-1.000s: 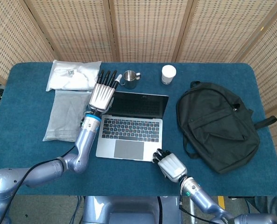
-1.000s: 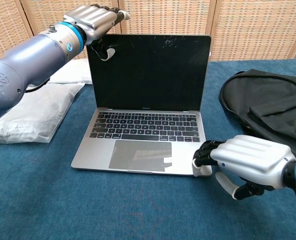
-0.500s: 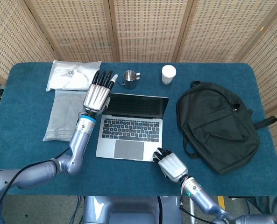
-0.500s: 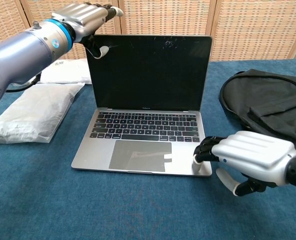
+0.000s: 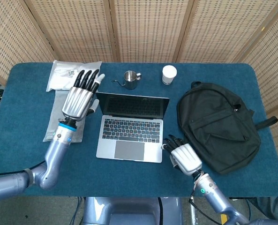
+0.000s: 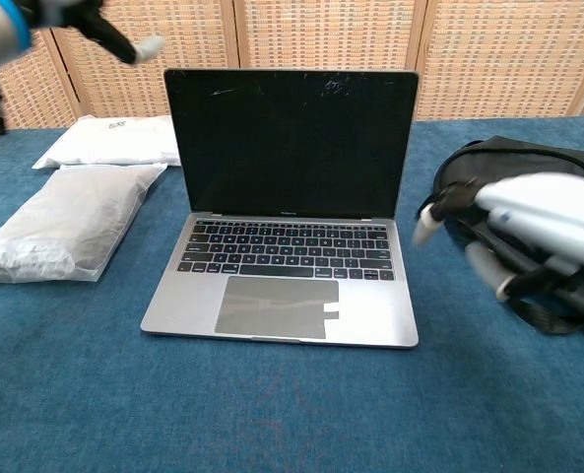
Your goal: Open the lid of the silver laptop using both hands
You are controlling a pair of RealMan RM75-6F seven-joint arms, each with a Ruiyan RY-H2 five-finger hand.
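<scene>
1. The silver laptop (image 5: pixel 131 126) stands open in the middle of the blue counter (image 5: pixel 26 93), and its dark screen (image 6: pixel 292 143) is upright, facing the robot.
2. The left robot hand (image 5: pixel 78 97) hovers just to the left of the laptop screen, above the grey packet (image 5: pixel 63 117). Its fingers are spread and straight, it grasps nothing, and it does not touch the laptop.
3. In the chest view only the blurred tip of the left robot hand (image 6: pixel 124 39) shows, up and to the left of the screen corner.
4. The right robot hand (image 5: pixel 184 157) is just beside the front right corner of the laptop, between the laptop and the black backpack (image 5: pixel 218 126). It is released: the fingers are apart and hold nothing.
5. In the chest view the right robot hand (image 6: pixel 528 222) is blurred and lifted above the counter, to the right of the keyboard (image 6: pixel 287 249) and in front of the backpack.
6. The white packet (image 5: pixel 68 75) lies behind the grey packet, to the far left of the laptop.
7. A small metal cup (image 5: pixel 131 79) stands behind the laptop screen, and a white paper cup (image 5: pixel 169 74) stands to the right of it, also behind the laptop.
8. The backpack lies flat on the counter to the right of the laptop, near to it but apart.
</scene>
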